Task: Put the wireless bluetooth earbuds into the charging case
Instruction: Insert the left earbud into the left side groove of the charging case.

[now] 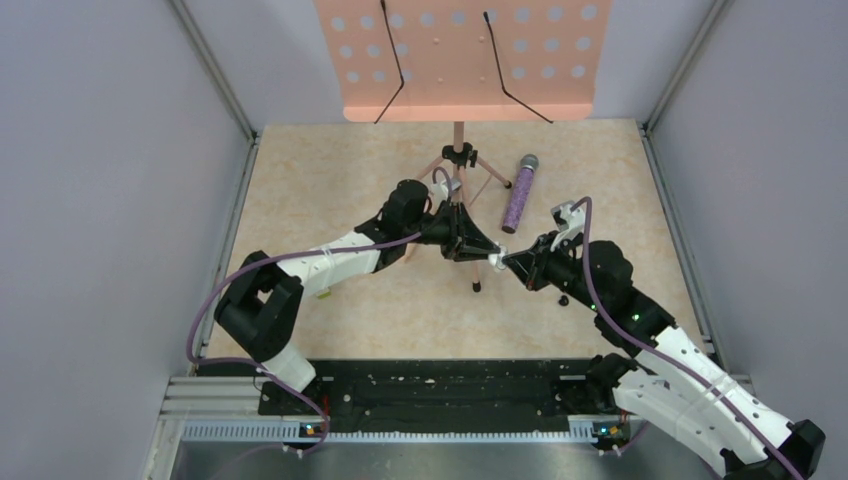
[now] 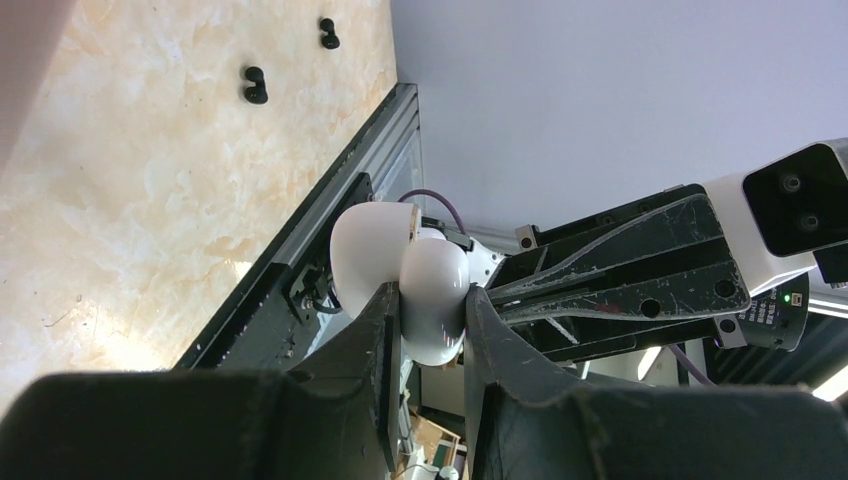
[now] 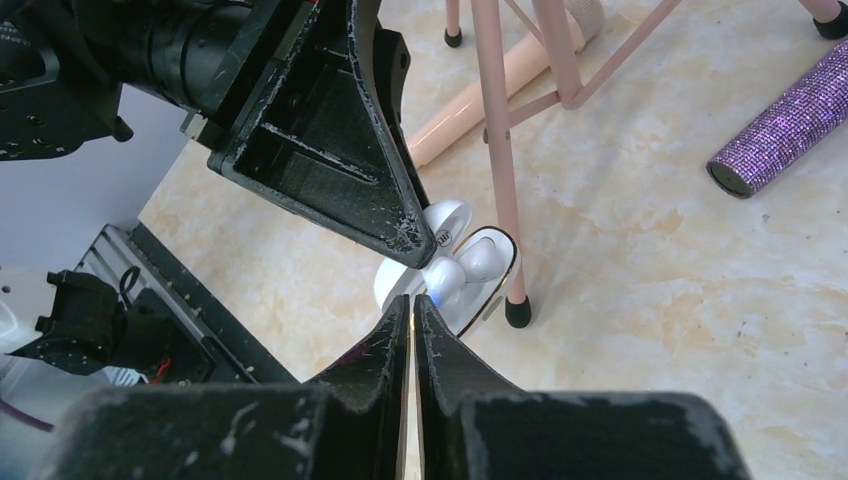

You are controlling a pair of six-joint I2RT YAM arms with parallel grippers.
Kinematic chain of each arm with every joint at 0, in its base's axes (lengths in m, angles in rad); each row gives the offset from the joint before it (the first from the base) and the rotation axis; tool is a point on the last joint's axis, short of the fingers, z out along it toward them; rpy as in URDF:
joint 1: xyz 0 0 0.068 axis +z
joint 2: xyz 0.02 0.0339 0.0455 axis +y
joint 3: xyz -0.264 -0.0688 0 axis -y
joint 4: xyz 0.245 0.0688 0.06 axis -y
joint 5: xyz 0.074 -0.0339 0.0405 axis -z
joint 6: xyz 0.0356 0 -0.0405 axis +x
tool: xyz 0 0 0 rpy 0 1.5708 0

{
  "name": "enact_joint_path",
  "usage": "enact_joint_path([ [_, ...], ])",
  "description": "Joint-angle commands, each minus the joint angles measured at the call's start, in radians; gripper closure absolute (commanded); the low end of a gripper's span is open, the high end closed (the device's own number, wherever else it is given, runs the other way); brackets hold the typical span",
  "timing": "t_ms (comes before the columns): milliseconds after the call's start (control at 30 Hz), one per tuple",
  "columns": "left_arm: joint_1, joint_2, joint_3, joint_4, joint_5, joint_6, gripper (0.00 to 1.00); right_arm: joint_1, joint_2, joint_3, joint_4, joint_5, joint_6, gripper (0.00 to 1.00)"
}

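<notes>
Left pincer (image 2: 432,295) is clamped tight on a glossy white rounded plastic charging case (image 2: 436,335). One black finger (image 2: 385,335) sits each side of the case body, and the case is held up off the bench. The white domed lid (image 2: 368,248) is swung open and stands just beside the body.

Right pincer (image 3: 412,303) has its jaws together w/ only a hair-thin slit btwn them, and nothing shows in the slit. Its tips sit right at the case's near edge; touching or a hair off, can't tell. In the right wrist view the open case shows a dark-rimmed inner face. A small white plastic earbud (image 3: 478,258) is seated in a hollow there, w/ a tiny blue light low on the case.

From the top view both pincers meet tip to tip approx mid-bench, w/ the case a white speck btwn them.

Just behind them stands a pink metal music stand (image 1: 460,50) w/ a perforated desk and tripod legs. In the right wrist view one black foot cap (image 3: 517,313) shows next to the case.

A purple glittery cylindrical microphone (image 1: 519,192) lies flat on the beige marbled bench (image 1: 330,170). It is right of the stand's pole and apart from both pincers.

Two small black bits (image 2: 255,85) lie on the bench not far from the metal side rail (image 2: 380,150), too small to tell what they are.
</notes>
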Motion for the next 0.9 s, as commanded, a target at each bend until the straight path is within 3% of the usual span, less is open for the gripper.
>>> enact_joint_path([
  [0, 0.008, -0.059, -0.011, 0.062, -0.017, -0.011, 1.00, 0.011, -0.013, -0.004, 0.012, -0.006, 0.016, 0.97],
  [333, 0.011, -0.068, -0.013, 0.078, -0.019, -0.019, 1.00, 0.011, -0.011, 0.002, 0.017, -0.009, 0.020, 0.98],
  [533, 0.011, -0.057, -0.008, 0.072, 0.007, -0.016, 1.00, 0.011, -0.001, 0.061, 0.006, 0.065, -0.015, 0.83],
  [867, 0.011, -0.066, -0.007, 0.064, 0.013, -0.013, 1.00, 0.010, 0.050, 0.083, 0.038, 0.095, 0.002, 0.82],
])
